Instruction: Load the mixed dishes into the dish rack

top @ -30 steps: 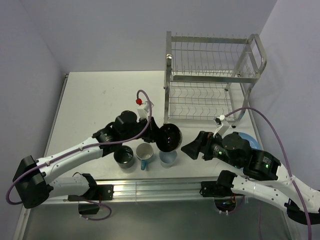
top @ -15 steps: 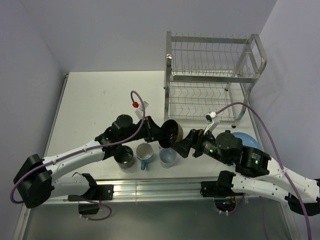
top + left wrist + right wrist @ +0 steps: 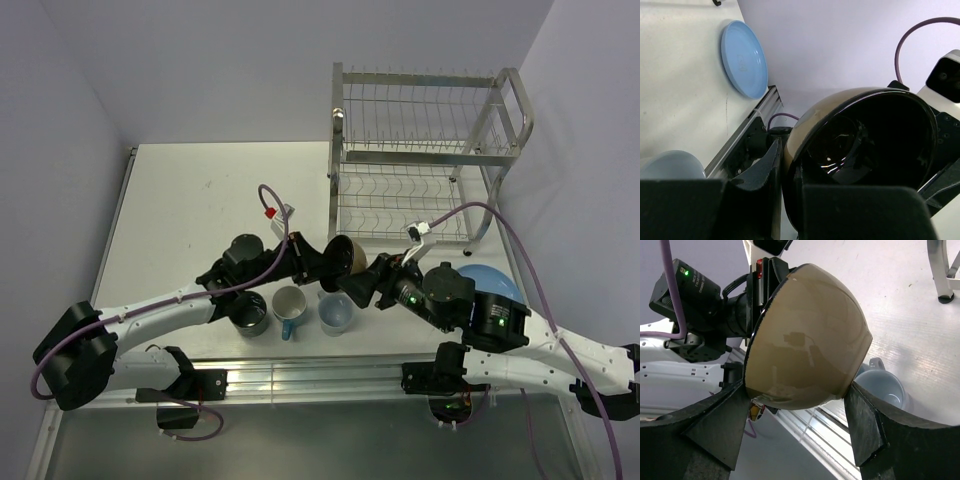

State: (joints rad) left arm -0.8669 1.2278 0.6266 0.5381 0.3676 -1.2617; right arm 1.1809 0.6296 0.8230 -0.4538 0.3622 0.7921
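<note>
The left gripper (image 3: 785, 175) pinches the bowl (image 3: 345, 255) by its rim and holds it tipped in the air above the light blue mug (image 3: 336, 314). The right gripper (image 3: 796, 412) is spread around the bowl's tan outside, likely to take it toward the dish rack (image 3: 420, 150).

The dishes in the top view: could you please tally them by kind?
Mugs: 3 (dark grey mug, white mug, light blue mug)
Bowls: 1 (tan bowl)
Plates: 1 (light blue plate)
Total: 5
</note>
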